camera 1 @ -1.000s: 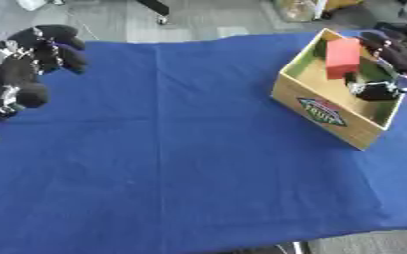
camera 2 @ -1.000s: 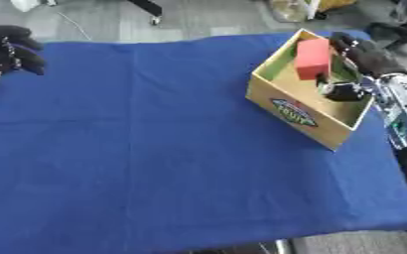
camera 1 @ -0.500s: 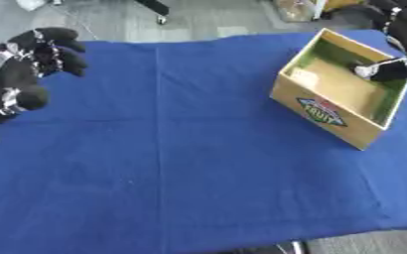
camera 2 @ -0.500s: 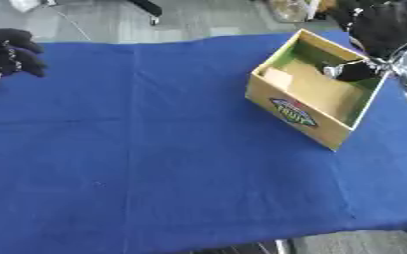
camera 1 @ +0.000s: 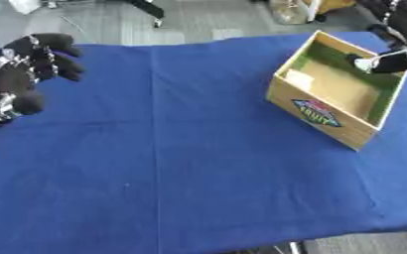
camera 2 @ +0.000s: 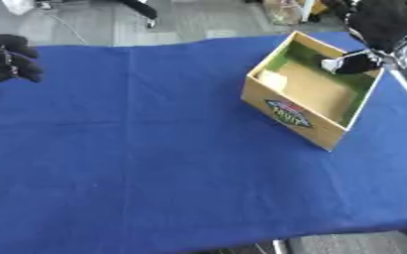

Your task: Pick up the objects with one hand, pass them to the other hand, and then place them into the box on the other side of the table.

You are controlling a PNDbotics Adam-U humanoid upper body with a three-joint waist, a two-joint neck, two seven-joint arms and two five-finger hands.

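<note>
Hovering over the far rim of the box (camera 1: 321, 108), the right hand (camera 2: 382, 22) shows mostly as a dark bulk cut off by the picture's edge. One dark finger (camera 1: 391, 62) with a pale tip pokes in over that rim. I cannot tell whether the rest of its fingers are spread or curled, or whether anything sits between them.

No loose object shows on the blue cloth (camera 1: 181, 168) anywhere on the near side of the box or out to its left. Inside the box there's a bare tan floor, green walls and a pale patch (camera 1: 299, 79) low in the left inner corner. I can't say whether that's one of the objects or just a mark.

Well away to the left of the box, the left hand (camera 1: 20, 74) hangs at the cloth's edge, fingers loosely bent and nothing in them.

This looks like the drop-off end of the task. To do it well, that right hand should stay up as it goes sideways, now that the poking finger is above rim level. A lower sweep could hook the far wall and drag the box, which looks light, askew.
</note>
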